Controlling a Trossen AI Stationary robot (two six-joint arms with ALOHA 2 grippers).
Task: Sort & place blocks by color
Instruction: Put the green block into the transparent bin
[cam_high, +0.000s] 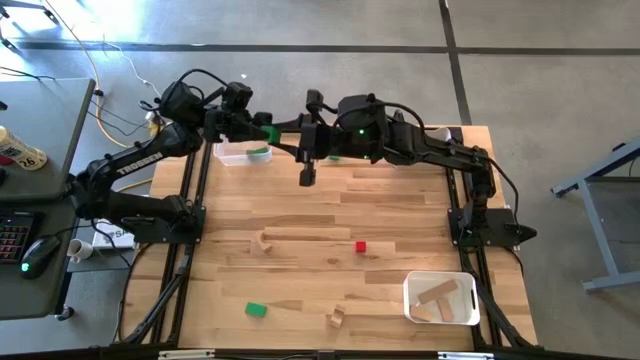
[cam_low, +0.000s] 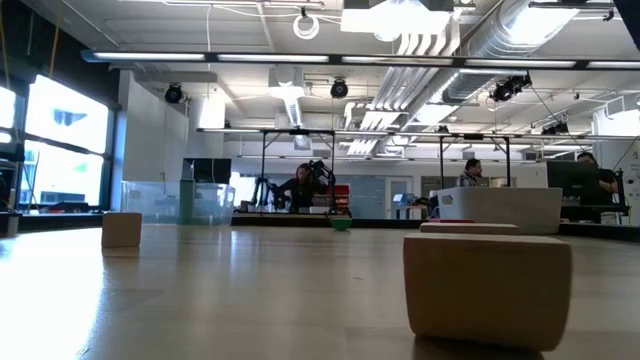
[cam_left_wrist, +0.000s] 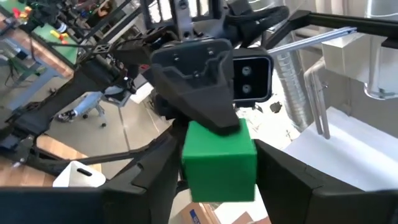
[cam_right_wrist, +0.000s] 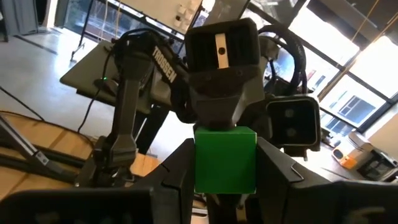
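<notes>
A green cube (cam_high: 268, 131) hangs in the air at the table's far left, beside the white bin (cam_high: 232, 156) that holds green pieces. My left gripper (cam_high: 258, 126) and my right gripper (cam_high: 284, 134) meet on it from opposite sides, and the right one is shut on it while the left one is still closing. The cube shows in the left wrist view (cam_left_wrist: 219, 163) and in the right wrist view (cam_right_wrist: 225, 159). Loose on the table lie a red cube (cam_high: 361, 246), a green block (cam_high: 256, 310) and plain wood pieces (cam_high: 264, 242) (cam_high: 336, 318). My left gripper is closing on two opposite side faces (cam_left_wrist: 189, 165) of the green cube with its two fingers (cam_left_wrist: 149, 180), coming level from the table's left. The cube is lifted clear of the table. My right gripper pinches the cube's other pair of opposite faces (cam_right_wrist: 202, 162) between its two fingers (cam_right_wrist: 280, 177), coming level from the table's right, turned crosswise to the left gripper's fingers. One of its fingers (cam_left_wrist: 202, 106) lies on the cube's face in the left wrist view.
A white bin (cam_high: 440, 298) with plain wood bars stands near the table's near right corner. In the low view a wood block (cam_low: 487, 285) stands close to the camera, another (cam_low: 121, 229) stands farther left, and people sit in the room behind.
</notes>
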